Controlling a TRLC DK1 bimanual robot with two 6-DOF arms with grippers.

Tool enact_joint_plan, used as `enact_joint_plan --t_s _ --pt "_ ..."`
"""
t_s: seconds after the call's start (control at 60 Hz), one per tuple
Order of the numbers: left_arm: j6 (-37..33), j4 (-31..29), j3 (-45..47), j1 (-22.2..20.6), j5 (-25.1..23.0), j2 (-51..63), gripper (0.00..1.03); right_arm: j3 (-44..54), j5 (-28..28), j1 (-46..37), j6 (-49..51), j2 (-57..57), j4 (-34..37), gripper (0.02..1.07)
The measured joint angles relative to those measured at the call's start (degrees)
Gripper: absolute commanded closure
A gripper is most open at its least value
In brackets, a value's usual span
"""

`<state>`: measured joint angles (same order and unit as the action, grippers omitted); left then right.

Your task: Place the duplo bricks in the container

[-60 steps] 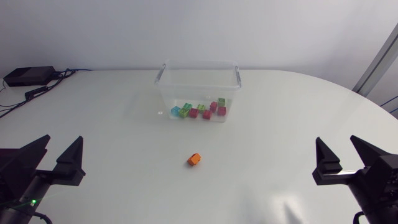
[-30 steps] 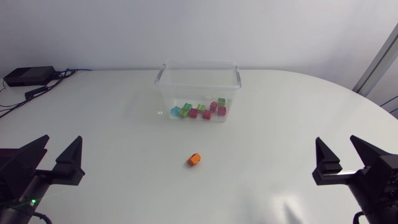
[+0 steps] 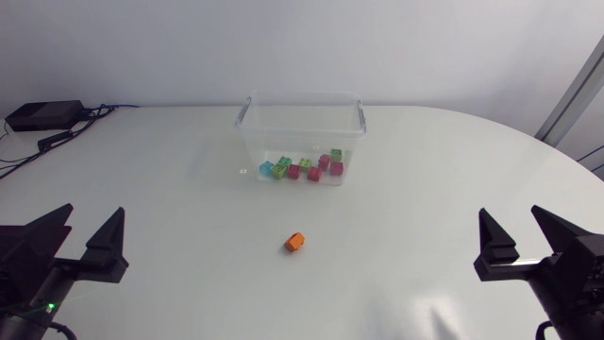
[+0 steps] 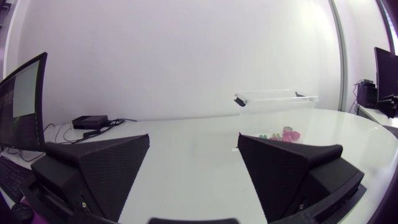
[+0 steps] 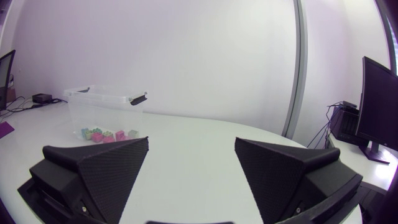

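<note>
Head view: white table [image 3: 170,198] curving away at the right edge, with broad bare surface across the near half. Clear container [image 3: 251,142] near the far edge, lid off, holding coloured duplo bricks [image 3: 305,168] of blue, green and pink along its near wall. One orange duplo brick [image 3: 295,242] alone on the tabletop, well apart from the container, roughly midway between the arms. Black box [image 3: 42,115] with cables at the far left corner. Left gripper [image 3: 92,215] low at the left edge and right gripper [image 3: 510,217] low at the right edge, both spread wide, gripping nothing.

Left wrist view: fingers far apart around bare tabletop; container [image 4: 277,98] ahead beyond one fingertip.

Right wrist view: same wide spread, nothing held; container [image 5: 106,102] ahead beyond one fingertip, bricks [image 5: 102,134] visible through its wall.
</note>
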<state>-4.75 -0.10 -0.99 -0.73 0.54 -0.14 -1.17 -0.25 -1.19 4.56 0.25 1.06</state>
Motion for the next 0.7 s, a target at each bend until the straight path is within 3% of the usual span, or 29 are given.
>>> enact_joint_plan --t_s 0.267,0.483,0.7 --pt "-5.7 0.0 0.0 -6.1 -0.1 0.0 0.04 0.0 0.0 0.0 0.0 0.0 0.0 0.07" --pt "-5.9 -1.8 -1.7 -6.2 -0.1 1.5 0.04 0.0 0.0 0.0 0.0 0.0 0.0 0.07" --pt "-6.0 -6.9 -13.0 -6.2 -0.1 13.9 0.04 0.0 0.0 0.0 0.0 0.0 0.0 0.07"
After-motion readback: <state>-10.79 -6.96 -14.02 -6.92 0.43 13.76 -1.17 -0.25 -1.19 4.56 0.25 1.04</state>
